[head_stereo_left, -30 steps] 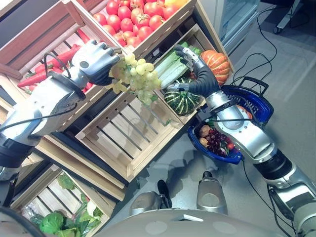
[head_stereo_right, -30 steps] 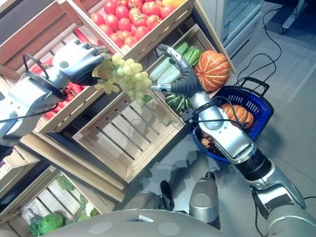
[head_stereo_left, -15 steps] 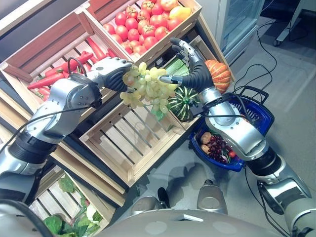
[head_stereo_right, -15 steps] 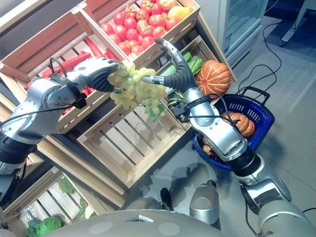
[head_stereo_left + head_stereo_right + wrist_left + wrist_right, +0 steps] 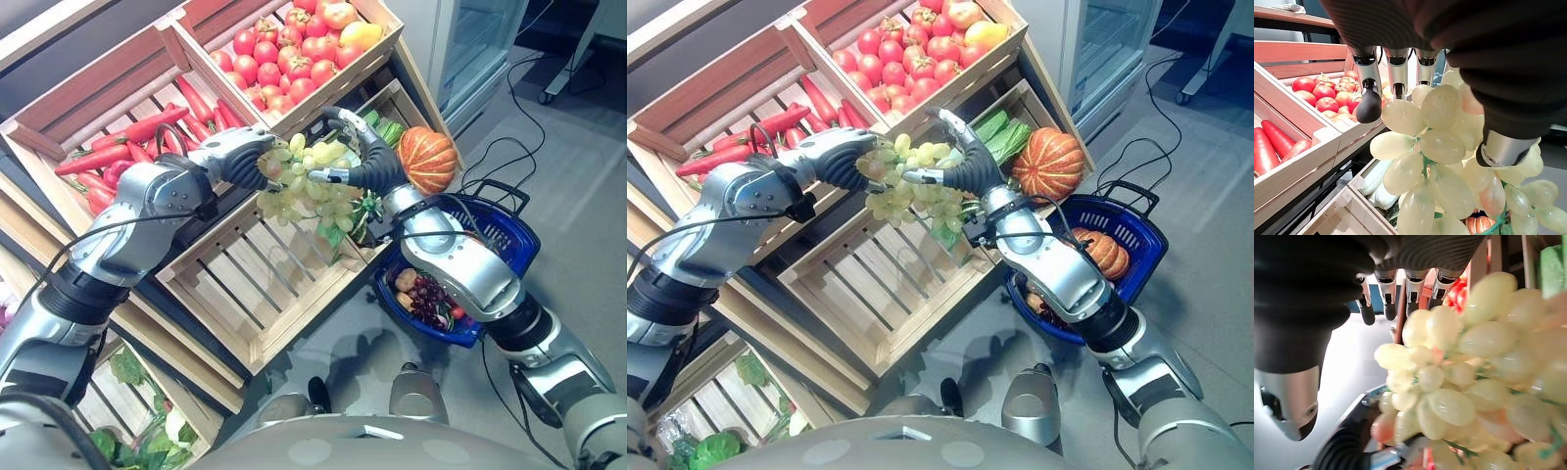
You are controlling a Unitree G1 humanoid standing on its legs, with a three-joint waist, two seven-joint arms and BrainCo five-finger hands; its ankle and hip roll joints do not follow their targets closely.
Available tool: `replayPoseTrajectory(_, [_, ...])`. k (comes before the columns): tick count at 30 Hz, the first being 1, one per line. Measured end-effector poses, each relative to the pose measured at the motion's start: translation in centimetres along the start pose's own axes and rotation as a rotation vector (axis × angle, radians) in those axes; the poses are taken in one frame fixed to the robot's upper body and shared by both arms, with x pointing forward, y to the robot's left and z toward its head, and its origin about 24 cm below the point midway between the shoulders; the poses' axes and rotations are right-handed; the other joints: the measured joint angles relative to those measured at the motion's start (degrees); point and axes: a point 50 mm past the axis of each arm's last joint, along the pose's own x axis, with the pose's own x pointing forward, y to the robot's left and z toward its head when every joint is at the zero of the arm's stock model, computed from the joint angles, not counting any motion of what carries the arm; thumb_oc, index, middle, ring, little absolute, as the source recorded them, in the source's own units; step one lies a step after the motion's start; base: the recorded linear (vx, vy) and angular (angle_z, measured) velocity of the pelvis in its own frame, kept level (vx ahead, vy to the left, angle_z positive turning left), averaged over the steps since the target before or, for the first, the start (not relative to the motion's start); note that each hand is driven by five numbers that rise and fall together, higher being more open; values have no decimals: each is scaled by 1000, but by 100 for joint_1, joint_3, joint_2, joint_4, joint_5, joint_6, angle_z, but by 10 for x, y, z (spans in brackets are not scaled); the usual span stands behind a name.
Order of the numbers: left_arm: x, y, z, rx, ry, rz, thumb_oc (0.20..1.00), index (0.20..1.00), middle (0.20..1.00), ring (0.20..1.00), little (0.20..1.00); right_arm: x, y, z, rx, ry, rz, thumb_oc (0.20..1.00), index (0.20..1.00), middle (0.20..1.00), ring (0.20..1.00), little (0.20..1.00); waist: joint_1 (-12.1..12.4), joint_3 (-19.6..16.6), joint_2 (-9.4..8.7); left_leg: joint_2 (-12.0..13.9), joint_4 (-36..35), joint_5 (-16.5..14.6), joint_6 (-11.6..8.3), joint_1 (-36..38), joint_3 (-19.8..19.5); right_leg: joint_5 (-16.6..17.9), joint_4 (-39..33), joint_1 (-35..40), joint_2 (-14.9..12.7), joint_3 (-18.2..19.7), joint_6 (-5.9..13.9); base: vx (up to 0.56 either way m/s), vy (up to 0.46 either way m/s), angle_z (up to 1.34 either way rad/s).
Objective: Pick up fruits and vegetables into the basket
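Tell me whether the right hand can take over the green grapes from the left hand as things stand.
Probably yes. The right hand is open right beside the green grapes, which hang from the left hand over the slatted crate. Nothing sits between its fingers and the bunch.

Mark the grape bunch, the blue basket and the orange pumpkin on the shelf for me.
grape bunch [image 5: 309, 186], left eye view, middle of the cluster.
blue basket [image 5: 512, 227], left eye view, far rim.
orange pumpkin [image 5: 429, 159], left eye view, ribbed side.

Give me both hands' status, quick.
Left hand: shut on the green grapes.
Right hand: open, fingers straight, against the grapes' other side.
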Motion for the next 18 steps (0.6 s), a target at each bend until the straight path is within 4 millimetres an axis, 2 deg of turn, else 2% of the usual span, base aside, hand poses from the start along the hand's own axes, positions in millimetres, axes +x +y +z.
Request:
replayPoseTrajectory(5, [-3,2,-3,26,18,3,200,200,200,200,200,-10,1,-43,-57,245,58,1000,1000,1000,1000,1000,14,-49,-110,4,0,2,0,-17,-5,-1,-39,-6,3,-2,1,-33,-42,1])
replayPoseTrajectory(10, [-11,9,-13,84,62,7,200,200,200,200,200,-38,-18,-91,-219,489,51,1000,1000,1000,1000,1000,26,-29,-188,20,2,4,-2,-123,-6,5,-85,-85,28,-11,-3,-28,-27,0])
replayPoseTrajectory(14, [-14,12,-16,103,79,11,200,200,200,200,200,-45,-28,-105,-330,558,30,1000,1000,1000,1000,1000,-60,36,-308,22,-12,2,-2,-120,2,23,-100,-81,41,-4,6,0,0,0])
replayPoseTrajectory(18, [-14,12,-16,80,69,7,200,200,200,200,200,-45,-27,-118,-330,606,22,1000,1000,1000,1000,1000,-68,60,-344,17,-26,1,-2,-119,5,34,-144,-70,42,-3,17,0,0,0])
